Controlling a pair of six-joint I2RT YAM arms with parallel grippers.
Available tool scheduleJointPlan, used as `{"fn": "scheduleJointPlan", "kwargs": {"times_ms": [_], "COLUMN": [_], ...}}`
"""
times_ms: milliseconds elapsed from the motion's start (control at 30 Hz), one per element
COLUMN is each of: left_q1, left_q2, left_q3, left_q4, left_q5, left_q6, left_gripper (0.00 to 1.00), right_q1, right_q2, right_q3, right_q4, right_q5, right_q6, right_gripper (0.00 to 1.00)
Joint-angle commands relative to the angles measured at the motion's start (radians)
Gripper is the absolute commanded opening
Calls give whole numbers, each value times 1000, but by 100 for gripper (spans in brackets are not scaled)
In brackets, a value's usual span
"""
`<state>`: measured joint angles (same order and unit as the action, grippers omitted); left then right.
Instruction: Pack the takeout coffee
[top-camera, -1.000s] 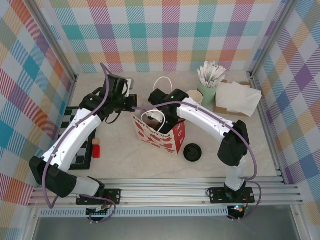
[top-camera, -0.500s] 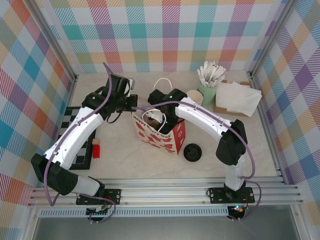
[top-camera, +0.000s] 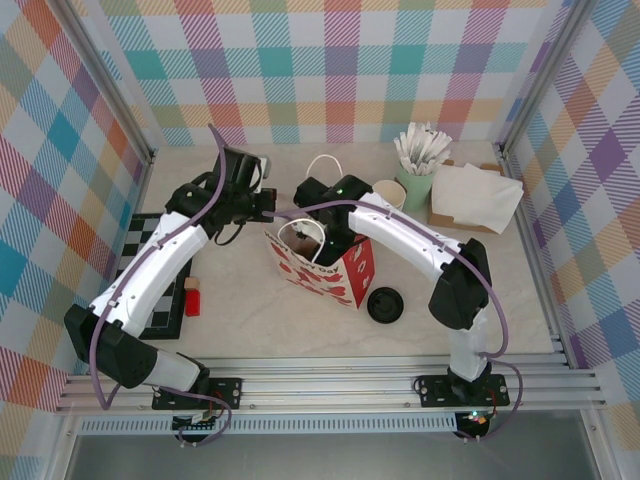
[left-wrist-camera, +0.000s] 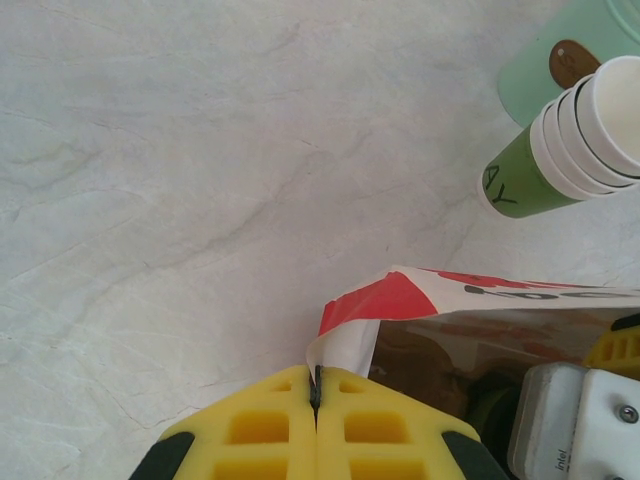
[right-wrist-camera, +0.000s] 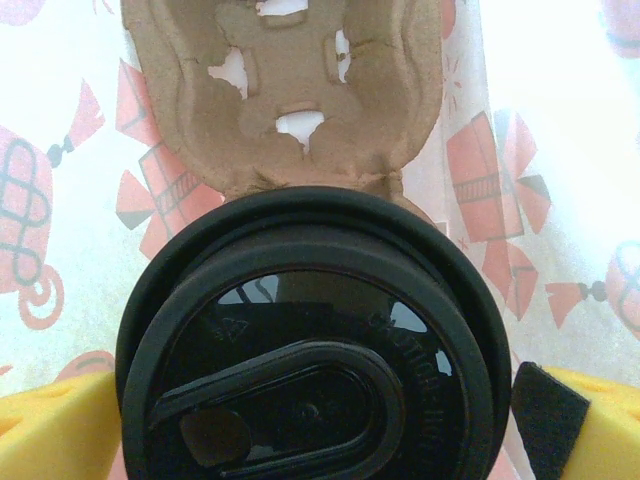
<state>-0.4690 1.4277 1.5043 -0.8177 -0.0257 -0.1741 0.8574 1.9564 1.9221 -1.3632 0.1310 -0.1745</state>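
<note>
Top: the right gripper (top-camera: 315, 238) reaches into the bag (top-camera: 325, 272).
Left wrist: the left gripper (left-wrist-camera: 316, 385), at the bag's 10 o'clock, pinches its rim, pressed together.
Right wrist: the coffee (right-wrist-camera: 315, 360) sits inside the bag between spread jaws and is perhaps released; withdrawing is left.

Takeout coffee (right-wrist-camera: 310, 340): black-lidded, upright inside printed bag (right-wrist-camera: 60, 200), against pulp carrier (right-wrist-camera: 290, 80).

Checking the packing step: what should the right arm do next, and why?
Probably lift the right gripper straight up out of the bag: the takeout coffee is already inside by the cardboard carrier, the jaws stand wide beside its lid, and the left gripper pinches the bag's edge.
</note>
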Motion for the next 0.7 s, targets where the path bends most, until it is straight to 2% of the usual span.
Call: {"fn": "scheduleJointPlan", "kwargs": {"times_ms": [0, 233, 433, 567, 667], "left_q1": [-6, -9, -30, -43, -43], "left_q2": [-2, -1, 20, 16, 11], "left_q3": [28, 59, 86, 92, 104], "left_q4": [-26, -45, -52, -47, -44], "left_q5": [-48, -59, -34, -53, -49], "left_q6": [24, 21, 17, 12, 14], "left_gripper": [0, 0, 0, 0, 0], "right_q1": [5, 5, 10, 10, 12], "right_q2": [2, -2, -28, 17, 32], "right_q3": [32, 40, 75, 137, 110], "right_q4": [-61, -56, 32, -30, -63], "right_q5": [13, 19, 45, 51, 39], "right_q6": [52, 54, 94, 135, 139], "right_gripper": [100, 100, 100, 100, 100]}}
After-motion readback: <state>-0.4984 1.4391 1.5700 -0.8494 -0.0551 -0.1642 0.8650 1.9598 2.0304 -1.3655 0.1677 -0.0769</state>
